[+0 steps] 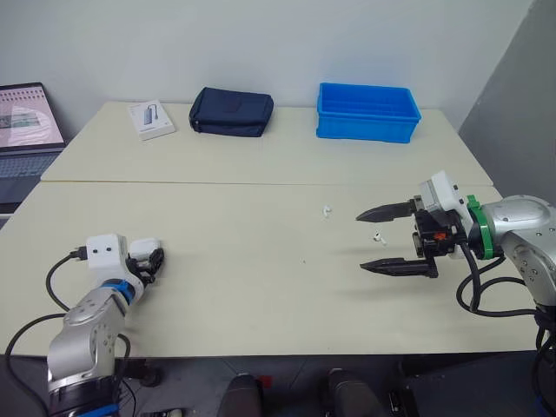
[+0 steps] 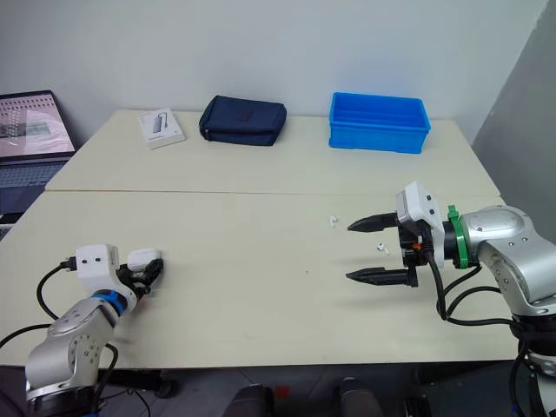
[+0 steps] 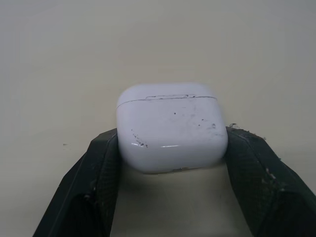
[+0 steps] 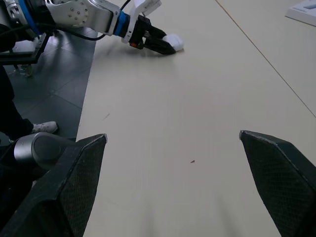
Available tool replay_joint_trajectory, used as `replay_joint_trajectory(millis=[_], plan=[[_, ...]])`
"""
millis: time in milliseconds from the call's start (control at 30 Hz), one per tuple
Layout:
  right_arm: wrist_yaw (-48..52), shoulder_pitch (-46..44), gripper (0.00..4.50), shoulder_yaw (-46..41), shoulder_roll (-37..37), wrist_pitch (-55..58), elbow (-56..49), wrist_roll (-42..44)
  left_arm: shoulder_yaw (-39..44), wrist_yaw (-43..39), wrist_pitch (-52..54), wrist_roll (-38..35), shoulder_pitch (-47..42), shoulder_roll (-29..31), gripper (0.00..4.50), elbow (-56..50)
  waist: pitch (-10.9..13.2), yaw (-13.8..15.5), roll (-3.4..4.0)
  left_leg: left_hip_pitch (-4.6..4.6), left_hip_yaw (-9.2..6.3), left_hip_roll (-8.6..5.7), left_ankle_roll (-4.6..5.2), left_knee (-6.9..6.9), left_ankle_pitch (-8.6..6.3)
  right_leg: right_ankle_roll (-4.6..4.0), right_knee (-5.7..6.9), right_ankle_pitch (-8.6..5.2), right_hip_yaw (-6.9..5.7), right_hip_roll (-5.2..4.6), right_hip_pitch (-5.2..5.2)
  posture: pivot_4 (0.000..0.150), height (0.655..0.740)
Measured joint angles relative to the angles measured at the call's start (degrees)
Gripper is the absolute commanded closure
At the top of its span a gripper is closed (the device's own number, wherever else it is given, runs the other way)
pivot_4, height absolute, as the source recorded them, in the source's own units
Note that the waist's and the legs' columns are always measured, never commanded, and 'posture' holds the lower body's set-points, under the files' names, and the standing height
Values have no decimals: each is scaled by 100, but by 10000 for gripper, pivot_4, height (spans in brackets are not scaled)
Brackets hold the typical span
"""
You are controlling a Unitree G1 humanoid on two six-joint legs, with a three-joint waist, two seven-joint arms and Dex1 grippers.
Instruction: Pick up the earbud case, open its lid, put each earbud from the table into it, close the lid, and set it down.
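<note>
One white earbud case (image 3: 172,127), lid closed, sits clamped between the left gripper (image 1: 149,261) fingers at the table's (image 1: 261,295) near left. Far to the right, the near earbud (image 1: 379,236) lies between the right gripper's (image 1: 360,241) wide-spread fingers; the far earbud (image 1: 327,210) lies just beyond them.

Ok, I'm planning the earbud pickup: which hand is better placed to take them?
The right hand: it is open, one earbud lies right beside it and the other earbud is close by. The left hand is shut on the earbud case.
</note>
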Motion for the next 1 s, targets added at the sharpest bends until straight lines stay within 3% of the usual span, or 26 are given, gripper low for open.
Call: replay_joint_trajectory(millis=[167,333,600,1000], plan=[[-194,165,0,-32,-84,479,-243,189,-1103,-1629,-827,-85,220,81,17258,-438,4,128,-5,-25,6,-3,-2,3,-2,-32,-22,-22,-2,-16,-8,1500,7400],[-1475,480,0,11,358,1979,-972,751,-2134,-2538,-1711,-99,-109,-314,17258,-906,5,131,-7,-46,-5,1,-2,4,-2,-1,-23,-3,-6,-6,-20,1500,7400],[-3405,44,0,-338,1648,4420,-918,2259,-2844,-3085,-3510,542,-447,-571,17258,-547,6,97,-4,-47,-17,11,1,7,-1,6,-6,2,-6,20,-29,1500,7400],[-4486,-245,0,-638,2548,5539,-204,2822,-2902,-3211,-4834,824,-783,-648,17258,67,6,95,-3,-73,-23,14,2,8,-1,9,-14,3,-11,24,-44,1500,7400]])
